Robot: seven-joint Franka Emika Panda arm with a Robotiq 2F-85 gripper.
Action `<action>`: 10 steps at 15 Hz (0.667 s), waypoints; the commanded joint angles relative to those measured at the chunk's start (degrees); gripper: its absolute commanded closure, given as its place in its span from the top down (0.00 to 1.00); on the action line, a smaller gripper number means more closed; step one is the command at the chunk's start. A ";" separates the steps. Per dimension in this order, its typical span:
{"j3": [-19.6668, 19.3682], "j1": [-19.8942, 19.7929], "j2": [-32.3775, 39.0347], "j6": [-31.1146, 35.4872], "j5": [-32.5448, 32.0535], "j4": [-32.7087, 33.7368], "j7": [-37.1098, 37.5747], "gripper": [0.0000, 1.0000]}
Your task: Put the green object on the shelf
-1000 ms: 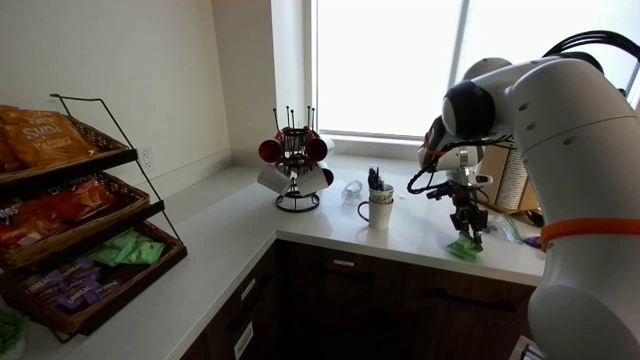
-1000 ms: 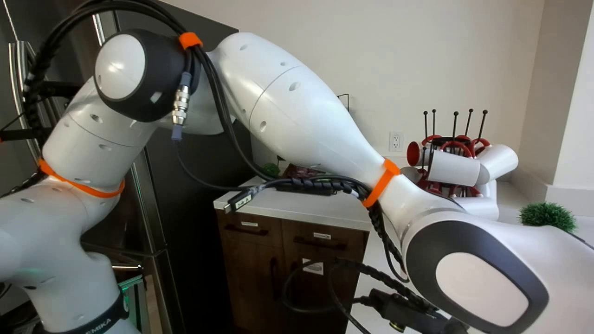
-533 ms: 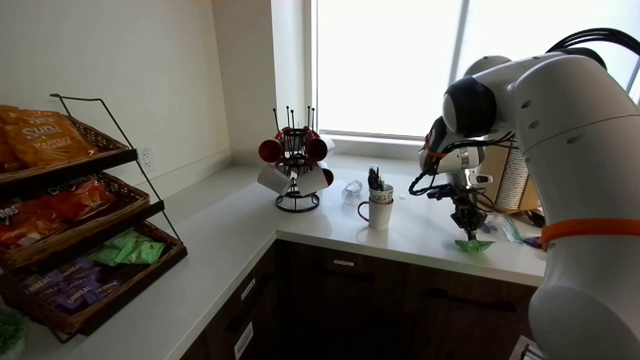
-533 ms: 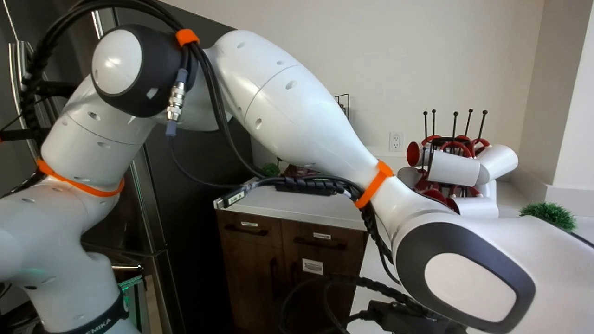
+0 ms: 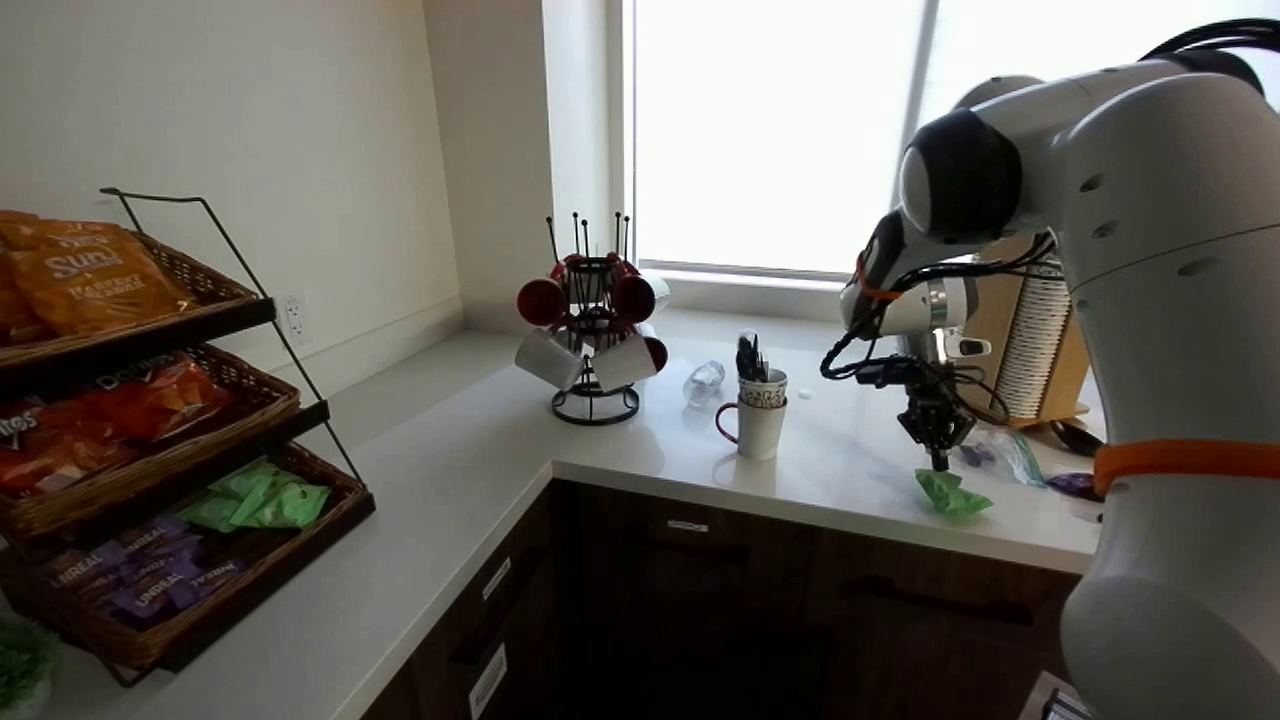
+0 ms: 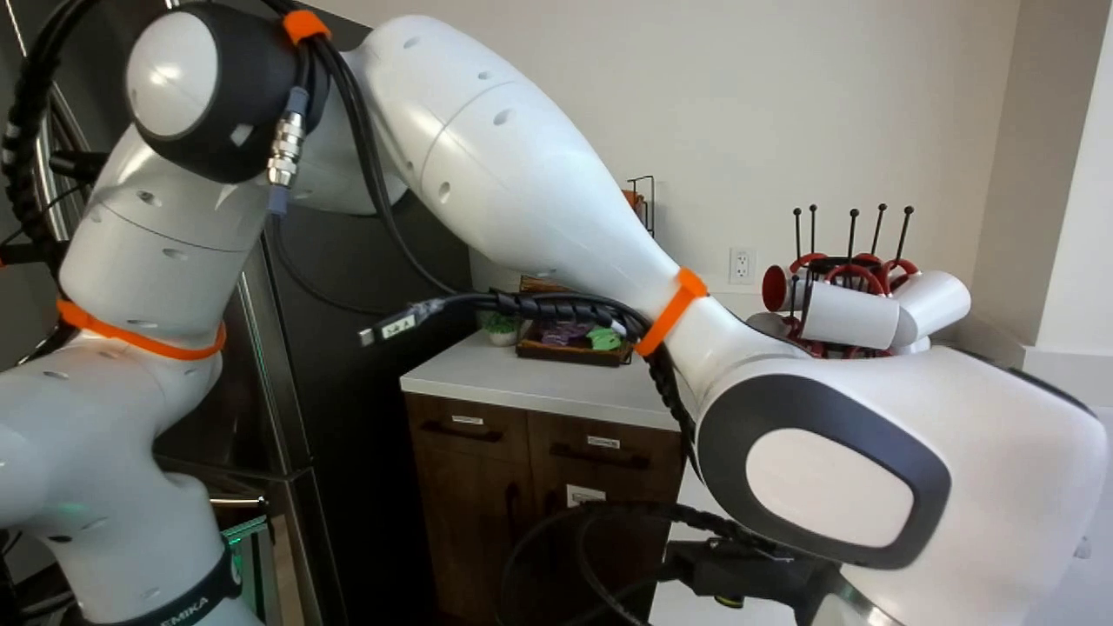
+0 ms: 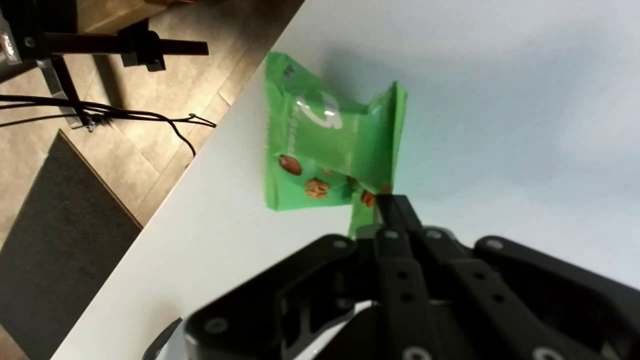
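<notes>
Pinching a small, creased bright-green packet at one end, the black two-fingered pincer stands over the white worktop.
Tilted just below the pressed-together tips, the packet shows a glossy face with white lettering and brown nut pictures, one side folded over; whether it touches the worktop, one cannot tell. Well apart stands the slanted black wire three-tier rack.

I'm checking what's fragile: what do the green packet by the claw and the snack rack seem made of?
Green packet: likely thin plastic film, slightly glossy, given folds and faint sheen; foil lining possible.
Rack trays: apparently matte brown wicker, given woven texture.
Rack frame: probably dull black metal, given slim bent rods.
</notes>
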 commanded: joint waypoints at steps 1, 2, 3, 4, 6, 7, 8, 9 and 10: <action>-1.49 1.64 -11.56 7.61 -1.82 -10.45 -3.54 0.00; -1.98 1.81 -14.24 9.80 -2.18 -12.59 -4.51 0.00; -2.35 1.94 -16.75 11.41 -2.28 -14.34 -5.30 0.00; -2.66 1.87 -19.14 12.72 -2.30 -16.03 -6.29 0.00; -2.97 1.59 -23.43 14.27 -2.03 -18.75 -8.11 0.00; -3.09 1.52 -25.54 14.89 -2.12 -20.22 -8.89 0.00; -3.17 1.43 -27.37 15.27 -2.21 -21.36 -9.41 0.00; -3.11 1.24 -29.17 15.30 -2.13 -22.54 -10.34 0.00; -2.97 1.18 -31.13 15.59 -2.30 -23.98 -11.42 0.00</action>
